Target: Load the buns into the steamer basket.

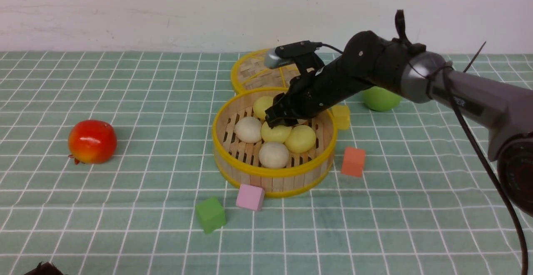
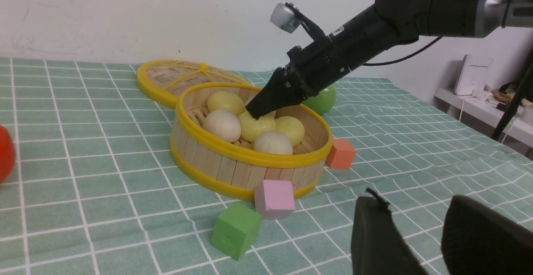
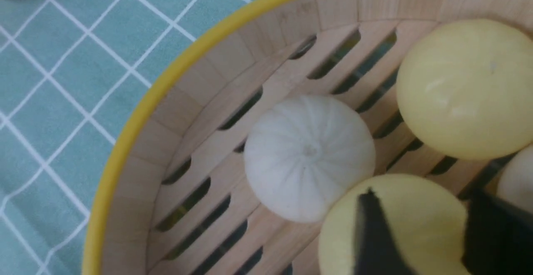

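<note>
The steamer basket (image 1: 270,174) (image 2: 250,155) (image 3: 125,133) stands mid-table with several buns inside. There are white buns (image 1: 248,129) (image 1: 273,154) and pale yellow ones (image 1: 263,106) (image 1: 300,138). My right gripper (image 1: 278,121) (image 2: 256,112) (image 3: 420,200) reaches down into the basket. Its fingers stand apart just over the middle yellow bun (image 1: 275,134) (image 3: 391,225), which rests among the others. A white pleated bun (image 3: 308,154) lies beside it. My left gripper (image 2: 416,202) hovers open over the cloth, well back from the basket, with nothing between its fingers.
The woven lid (image 1: 254,73) lies behind the basket. A red fruit (image 1: 92,141) sits far left and a green apple (image 1: 379,99) behind the right arm. Yellow (image 1: 341,116), orange (image 1: 353,162), pink (image 1: 250,197) and green (image 1: 211,214) cubes ring the basket.
</note>
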`<state>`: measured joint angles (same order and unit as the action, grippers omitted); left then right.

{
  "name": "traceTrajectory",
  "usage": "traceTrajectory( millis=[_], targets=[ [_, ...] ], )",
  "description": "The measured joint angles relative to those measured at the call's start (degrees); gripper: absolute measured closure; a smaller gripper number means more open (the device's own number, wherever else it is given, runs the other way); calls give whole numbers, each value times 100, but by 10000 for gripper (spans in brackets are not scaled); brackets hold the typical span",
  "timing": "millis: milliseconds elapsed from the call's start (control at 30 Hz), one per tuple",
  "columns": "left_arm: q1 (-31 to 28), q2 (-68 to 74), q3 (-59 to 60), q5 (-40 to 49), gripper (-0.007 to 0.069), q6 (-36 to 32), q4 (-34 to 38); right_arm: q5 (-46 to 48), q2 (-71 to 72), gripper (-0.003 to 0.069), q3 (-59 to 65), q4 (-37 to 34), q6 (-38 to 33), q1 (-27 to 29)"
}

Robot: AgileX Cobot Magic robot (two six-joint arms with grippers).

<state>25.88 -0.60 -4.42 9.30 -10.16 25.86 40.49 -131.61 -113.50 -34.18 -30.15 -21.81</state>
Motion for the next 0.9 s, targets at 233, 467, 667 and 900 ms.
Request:
traceTrajectory(
  millis=[233,467,667,900],
  targets=[
    [0,0,0,0,386,0,0,734,771,200,0,490,45,0],
    [0,0,0,0,386,0,0,2583,2123,366,0,2055,1330,0],
    [0,0,0,0,386,0,0,3069,3067,582,242,2801,2063,0],
    [0,0,0,0,386,0,0,3131,4492,662,1428,2873,2842,0]
  ],
)
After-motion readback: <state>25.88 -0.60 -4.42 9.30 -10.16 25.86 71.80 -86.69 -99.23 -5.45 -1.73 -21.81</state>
